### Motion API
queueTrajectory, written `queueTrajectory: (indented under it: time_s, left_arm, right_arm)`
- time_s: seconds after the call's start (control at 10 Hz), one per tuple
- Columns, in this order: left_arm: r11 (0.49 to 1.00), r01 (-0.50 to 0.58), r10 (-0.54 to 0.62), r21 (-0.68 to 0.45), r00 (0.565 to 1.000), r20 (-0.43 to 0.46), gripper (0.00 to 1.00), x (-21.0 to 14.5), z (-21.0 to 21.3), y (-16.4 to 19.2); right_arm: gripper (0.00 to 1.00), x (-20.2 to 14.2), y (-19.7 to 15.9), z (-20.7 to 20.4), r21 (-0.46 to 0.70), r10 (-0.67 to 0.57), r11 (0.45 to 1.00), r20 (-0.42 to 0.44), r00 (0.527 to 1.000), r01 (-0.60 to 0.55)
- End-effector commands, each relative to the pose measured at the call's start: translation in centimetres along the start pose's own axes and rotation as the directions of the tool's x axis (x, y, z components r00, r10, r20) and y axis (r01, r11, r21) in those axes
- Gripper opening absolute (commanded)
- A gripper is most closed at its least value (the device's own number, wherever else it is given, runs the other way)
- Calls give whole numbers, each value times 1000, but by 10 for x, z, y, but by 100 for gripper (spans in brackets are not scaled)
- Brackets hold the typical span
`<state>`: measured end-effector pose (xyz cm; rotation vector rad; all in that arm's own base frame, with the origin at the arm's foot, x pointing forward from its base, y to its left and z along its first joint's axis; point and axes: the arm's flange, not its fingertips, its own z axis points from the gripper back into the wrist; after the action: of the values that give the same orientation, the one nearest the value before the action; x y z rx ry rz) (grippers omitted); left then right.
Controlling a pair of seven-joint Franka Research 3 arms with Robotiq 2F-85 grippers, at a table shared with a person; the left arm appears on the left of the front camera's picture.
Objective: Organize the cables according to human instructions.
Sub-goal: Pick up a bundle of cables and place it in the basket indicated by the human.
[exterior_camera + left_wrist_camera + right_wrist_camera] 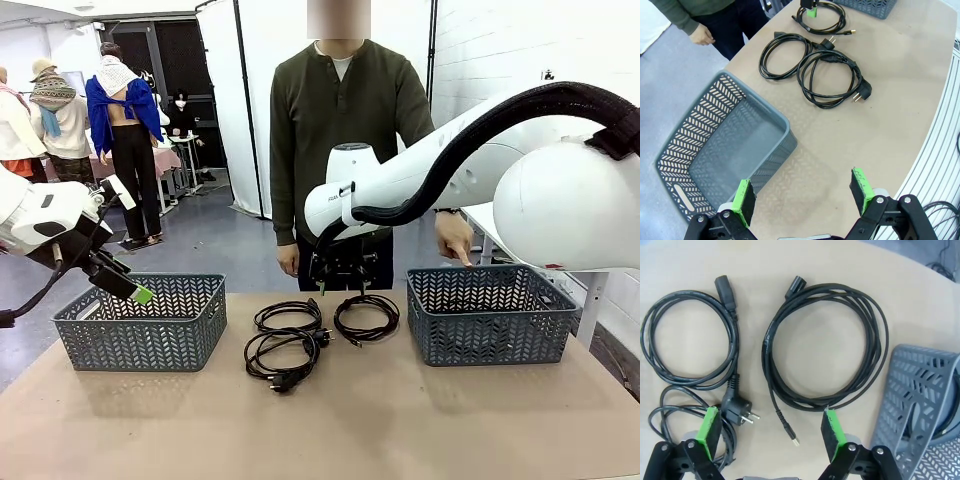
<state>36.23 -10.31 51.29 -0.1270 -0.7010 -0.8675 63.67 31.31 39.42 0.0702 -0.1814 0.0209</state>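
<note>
My right gripper (771,414), jaws wide and empty, hangs directly above the rightmost cable (765,345). The cable is a roundish coil on the table (400,420), slightly broader across my fingers' span, with its loose tail and small plug (795,441) pointing back between them. My left gripper (802,192), also open, sits well apart. Beyond, the human's hand (455,240) points at the right basket (480,275).

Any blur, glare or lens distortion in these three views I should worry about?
Front view: even light, soft shadows under the left basket, near right arm looms large. Left wrist view: sharp, table edge bows. Right wrist view: cables crisp, no glare, right basket warped at frame edge.
</note>
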Motion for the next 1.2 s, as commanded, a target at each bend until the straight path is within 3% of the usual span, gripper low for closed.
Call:
queueTrajectory:
  time_s: [0.0,0.3,1.1]
  left_arm:
    - [1000,-6,6,-1,1000,2,100,-1,0,1]
    - [1000,-6,6,-1,1000,2,100,-1,0,1]
    - [1000,-6,6,-1,1000,2,100,-1,0,1]
  right_arm:
    - [100,-3,-4,1,2,1,1000,4,1000,-1]
    - [100,0,0,0,0,0,1000,0,1000,0]
    - [100,25,7,-34,-73,-201,977,-27,979,199]
